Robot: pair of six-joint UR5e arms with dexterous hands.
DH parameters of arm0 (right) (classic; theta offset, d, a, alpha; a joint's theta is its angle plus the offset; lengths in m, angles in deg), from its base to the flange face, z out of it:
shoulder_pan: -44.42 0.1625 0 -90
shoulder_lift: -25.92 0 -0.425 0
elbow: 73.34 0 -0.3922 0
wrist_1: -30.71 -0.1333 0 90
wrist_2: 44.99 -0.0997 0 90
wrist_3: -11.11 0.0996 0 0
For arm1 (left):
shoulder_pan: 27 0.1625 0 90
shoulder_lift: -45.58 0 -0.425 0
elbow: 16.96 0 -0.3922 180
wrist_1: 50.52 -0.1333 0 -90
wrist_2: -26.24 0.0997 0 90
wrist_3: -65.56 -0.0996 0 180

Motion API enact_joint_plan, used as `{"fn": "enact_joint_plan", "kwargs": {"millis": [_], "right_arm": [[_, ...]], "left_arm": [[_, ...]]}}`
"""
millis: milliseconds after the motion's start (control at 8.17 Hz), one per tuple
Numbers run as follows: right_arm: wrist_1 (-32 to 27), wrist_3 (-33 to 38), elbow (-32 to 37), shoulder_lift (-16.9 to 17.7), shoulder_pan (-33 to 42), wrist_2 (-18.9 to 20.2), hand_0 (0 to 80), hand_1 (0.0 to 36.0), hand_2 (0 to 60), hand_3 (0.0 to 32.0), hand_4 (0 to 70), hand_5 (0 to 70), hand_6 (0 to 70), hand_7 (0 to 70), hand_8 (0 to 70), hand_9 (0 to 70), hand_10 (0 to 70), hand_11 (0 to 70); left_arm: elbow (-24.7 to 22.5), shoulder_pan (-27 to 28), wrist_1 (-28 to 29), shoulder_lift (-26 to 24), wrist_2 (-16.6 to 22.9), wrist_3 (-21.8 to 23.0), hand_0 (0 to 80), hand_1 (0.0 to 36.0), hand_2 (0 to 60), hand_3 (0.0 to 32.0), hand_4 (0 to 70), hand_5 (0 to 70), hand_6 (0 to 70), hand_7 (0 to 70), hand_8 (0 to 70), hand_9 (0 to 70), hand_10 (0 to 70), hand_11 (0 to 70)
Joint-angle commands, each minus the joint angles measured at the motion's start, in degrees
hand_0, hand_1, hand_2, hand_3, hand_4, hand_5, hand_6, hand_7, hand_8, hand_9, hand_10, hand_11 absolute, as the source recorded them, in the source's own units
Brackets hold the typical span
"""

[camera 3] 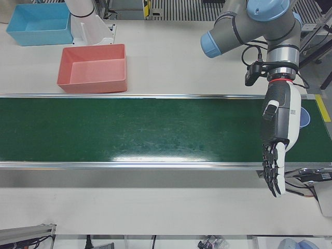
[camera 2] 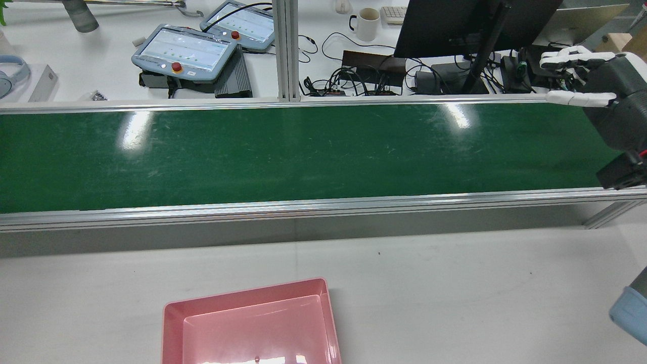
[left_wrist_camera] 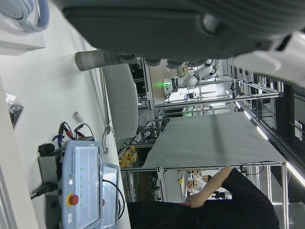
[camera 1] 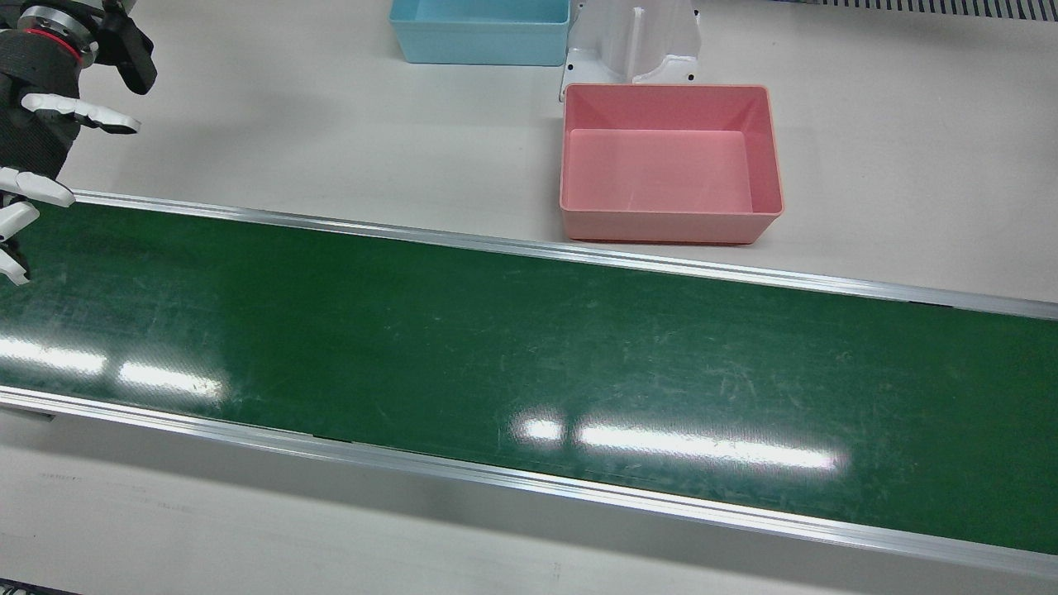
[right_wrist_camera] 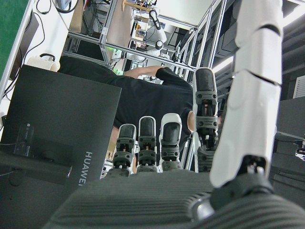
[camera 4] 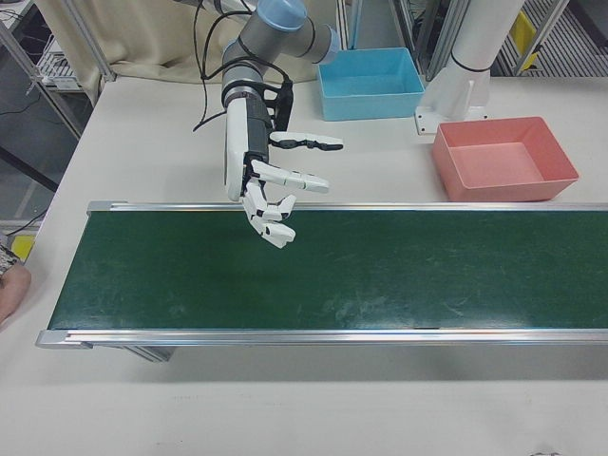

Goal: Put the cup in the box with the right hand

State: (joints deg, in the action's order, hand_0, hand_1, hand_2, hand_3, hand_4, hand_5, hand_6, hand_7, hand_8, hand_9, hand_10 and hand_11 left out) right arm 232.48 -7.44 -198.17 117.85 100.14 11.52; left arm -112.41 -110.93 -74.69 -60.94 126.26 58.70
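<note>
No cup shows clearly in any view, except a mug on the desk past the belt. The empty pink box stands on the white table beside the green belt. My right hand hovers open, fingers spread, over the belt's edge on the robot's side, far from the box. My left hand hangs open over the other end of the belt, fingers pointing to the operators' side. A blue round thing peeks out behind the left hand; I cannot tell what it is.
A blue box stands beyond the pink one, next to a white pedestal. Monitors, pendants and a mug crowd the desk past the belt. A person's hand rests at the belt's end.
</note>
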Motion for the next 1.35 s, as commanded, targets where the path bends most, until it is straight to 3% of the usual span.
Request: {"fn": "enact_joint_plan", "kwargs": {"millis": [0,1224], "right_arm": [[-0.07,0.00,-0.06,0.00,0.00,0.00,57.8,18.8,7.9,0.0,45.8,7.2,19.0,70.0,12.8,30.9,13.8,21.7],[-0.07,0.00,-0.59,0.09,-0.26,0.00,58.2,18.2,5.3,0.0,46.0,7.2,18.7,70.0,12.6,30.5,13.8,21.6]], "left_arm": [[0.00,0.00,0.00,0.00,0.00,0.00,0.0,0.0,0.0,0.0,0.0,0.0,0.0,0.0,0.0,0.0,0.0,0.0],[0.00,0.00,0.00,0.00,0.00,0.00,0.0,0.0,0.0,0.0,0.0,0.0,0.0,0.0,0.0,0.0,0.0,0.0]]}}
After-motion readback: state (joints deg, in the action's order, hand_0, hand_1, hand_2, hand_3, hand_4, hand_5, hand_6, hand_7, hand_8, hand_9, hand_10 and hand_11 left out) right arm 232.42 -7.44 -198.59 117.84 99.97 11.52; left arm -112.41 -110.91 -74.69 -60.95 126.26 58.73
